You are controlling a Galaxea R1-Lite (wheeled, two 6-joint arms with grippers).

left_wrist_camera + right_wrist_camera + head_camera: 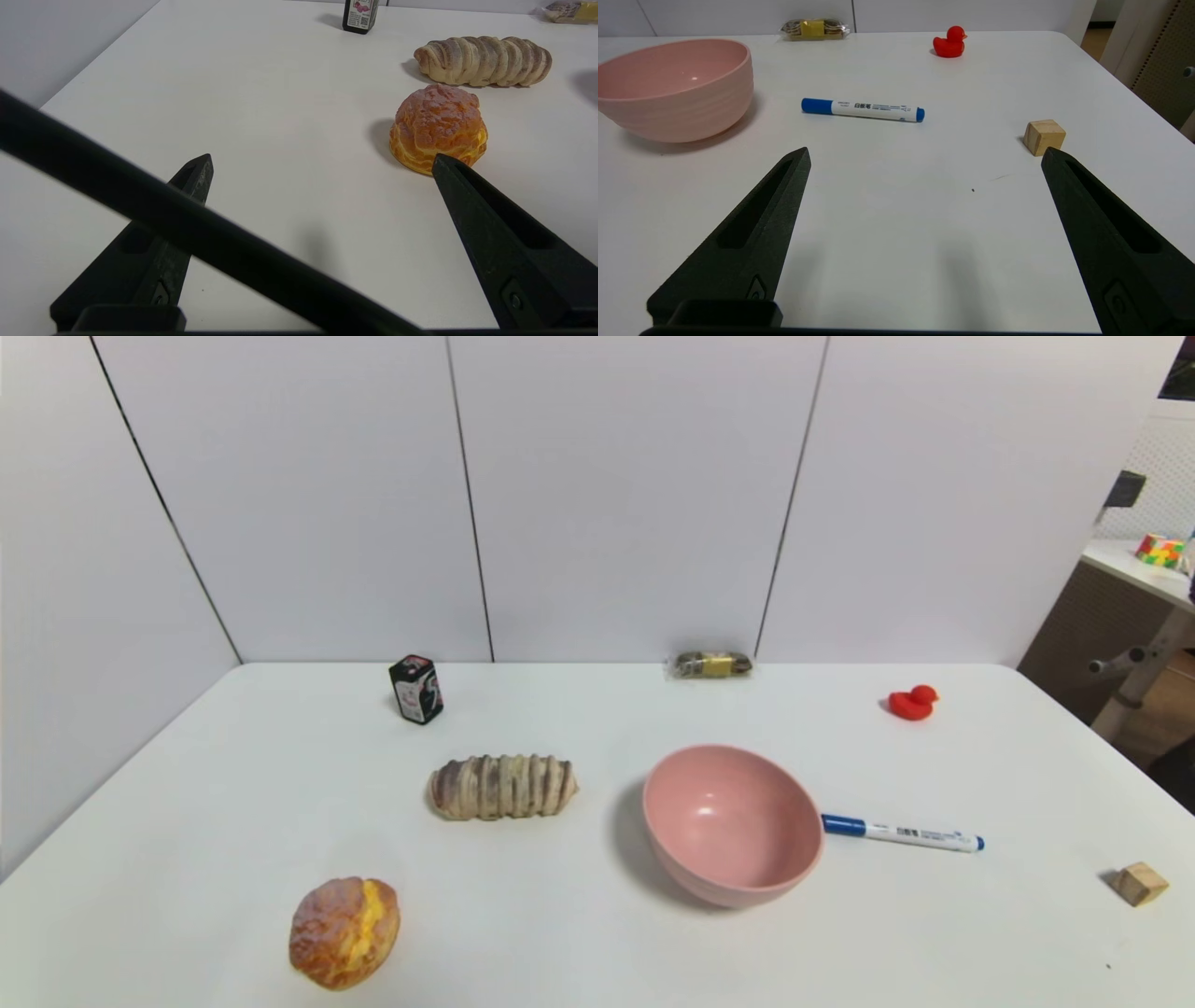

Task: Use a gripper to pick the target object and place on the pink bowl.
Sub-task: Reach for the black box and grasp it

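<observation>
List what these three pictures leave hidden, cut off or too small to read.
- Black box: label print too small in the head view; top cut off by the left wrist view's edge.
- Snack packet: cut off at the left wrist view's corner.
- Left gripper: a blurred black bar crosses its fingers.
- Both arms: outside the head view.
</observation>
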